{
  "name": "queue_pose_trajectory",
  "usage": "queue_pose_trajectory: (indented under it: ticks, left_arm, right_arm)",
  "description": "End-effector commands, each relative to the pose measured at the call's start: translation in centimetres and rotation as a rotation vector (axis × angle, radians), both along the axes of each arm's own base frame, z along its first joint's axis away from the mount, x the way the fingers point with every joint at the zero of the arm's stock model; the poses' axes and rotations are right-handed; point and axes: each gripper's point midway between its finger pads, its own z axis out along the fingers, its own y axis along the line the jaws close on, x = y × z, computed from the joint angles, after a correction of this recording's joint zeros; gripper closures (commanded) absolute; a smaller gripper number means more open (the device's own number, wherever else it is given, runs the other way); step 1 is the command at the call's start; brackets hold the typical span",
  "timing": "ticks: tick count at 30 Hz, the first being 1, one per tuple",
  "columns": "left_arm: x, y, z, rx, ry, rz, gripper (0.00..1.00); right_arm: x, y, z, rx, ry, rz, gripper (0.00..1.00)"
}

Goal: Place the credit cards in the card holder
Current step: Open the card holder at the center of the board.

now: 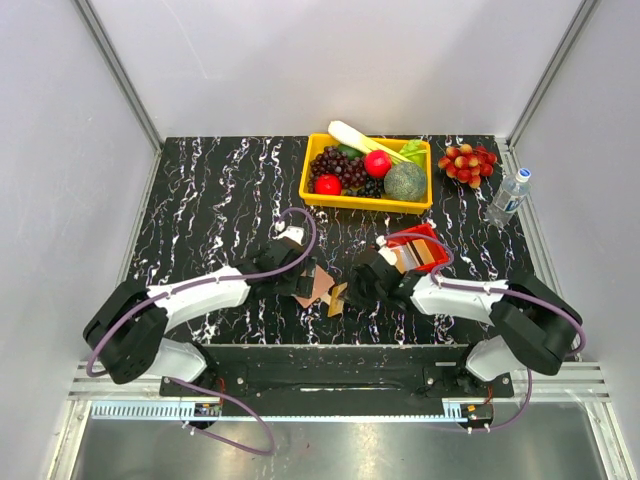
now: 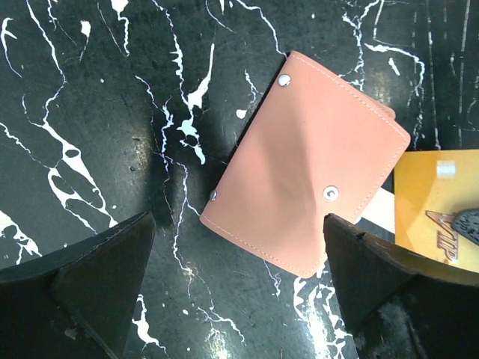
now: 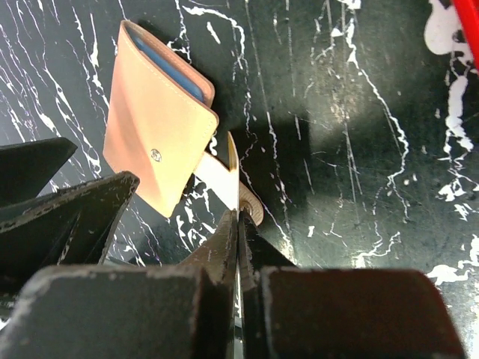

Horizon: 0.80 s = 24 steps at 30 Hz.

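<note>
The card holder point(image 2: 314, 168), a salmon-pink wallet with metal snaps, lies folded on the black marbled table; it also shows in the top view point(image 1: 318, 289) and the right wrist view point(image 3: 153, 138), where its blue lining shows. My left gripper point(image 2: 239, 292) is open just short of the wallet's near corner, empty; in the top view point(image 1: 306, 277) it is at the wallet's left. My right gripper point(image 3: 239, 217) is shut on a gold credit card point(image 3: 233, 168), held on edge right beside the wallet; the card also shows in the left wrist view point(image 2: 434, 209). More tan and dark cards point(image 1: 418, 256) lie in the tray.
A small red tray point(image 1: 425, 233) sits right of the grippers. A yellow basket point(image 1: 365, 203) of fruit and vegetables stands at the back. Red grapes point(image 1: 467, 162) and a water bottle point(image 1: 509, 195) are at the back right.
</note>
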Motion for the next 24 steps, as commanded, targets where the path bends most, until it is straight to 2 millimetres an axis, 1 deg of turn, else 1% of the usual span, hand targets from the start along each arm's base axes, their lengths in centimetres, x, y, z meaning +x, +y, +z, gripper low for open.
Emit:
queue_pose_trajectory:
  ticks: [1,4,8,10,14,20,23,24]
  left_arm:
    - [1.8,-0.7,0.9,-0.006,-0.047,0.041,0.01]
    - [1.7,-1.6,0.6,-0.041,-0.033,0.025,0.01]
    - [1.2,-2.7,0.2,-0.100,-0.014,-0.001,0.01]
    - [1.0,-2.9,0.1,-0.125,-0.009,0.001,0.01]
    - [0.8,-3.1,0.4,-0.166,-0.012,0.009,0.01]
    - [0.8,-2.7,2.0,-0.210,-0.047,0.035,0.01]
    - [0.8,-2.2,3.2,-0.225,-0.079,0.054,0.01]
    - [0.9,-2.0,3.9,-0.236,-0.097,0.060,0.01]
  right_arm:
    - [0.5,0.3,1.3,0.076,-0.051,-0.052,1.00]
    - [0.5,0.2,1.0,0.081,-0.057,-0.053,1.00]
    - [0.7,1.2,1.7,0.139,-0.092,-0.024,1.00]
    - [1.0,1.6,1.9,0.164,-0.114,-0.015,1.00]
    - [1.7,1.7,2.1,0.172,-0.126,-0.027,1.00]
    - [2.7,2.0,2.9,0.201,-0.168,-0.032,1.00]
    - [3.3,2.6,3.8,0.227,-0.197,-0.022,1.00]
    - [3.4,2.9,4.0,0.231,-0.204,-0.010,1.00]
